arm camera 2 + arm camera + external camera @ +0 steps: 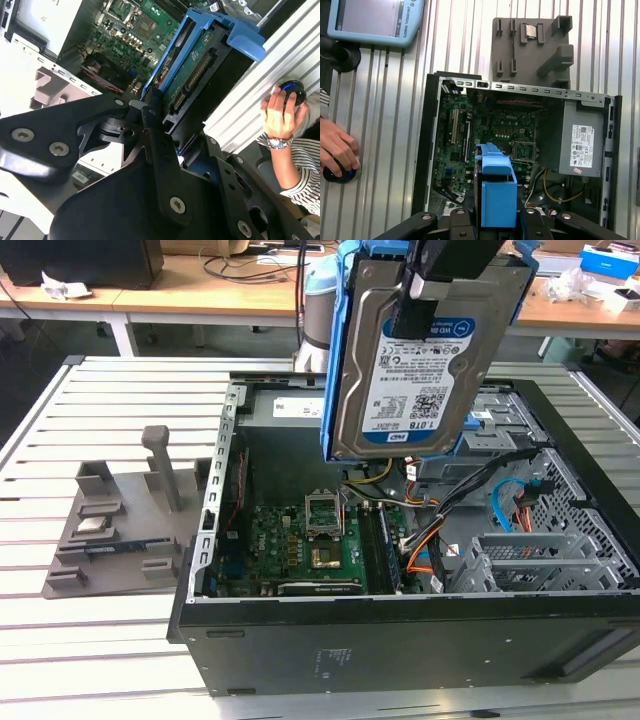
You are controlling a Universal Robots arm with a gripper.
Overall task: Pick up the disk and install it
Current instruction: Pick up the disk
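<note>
The claw (pixel 420 295) is clamped on the flat silver hard drive with the blue plastic frame (pixel 415 380), which hangs on end in the air over the open black computer case (pixel 400 640) on the slatted metal worktop (pixel 100 640). The drive looks stiff, dense and shock-sensitive, with bare circuit board on one face, so gripping the framed end seems safest.

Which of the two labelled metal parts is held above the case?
The disk, blue-framed, clamped by the gripper; the grey box sits inside the case.
</note>
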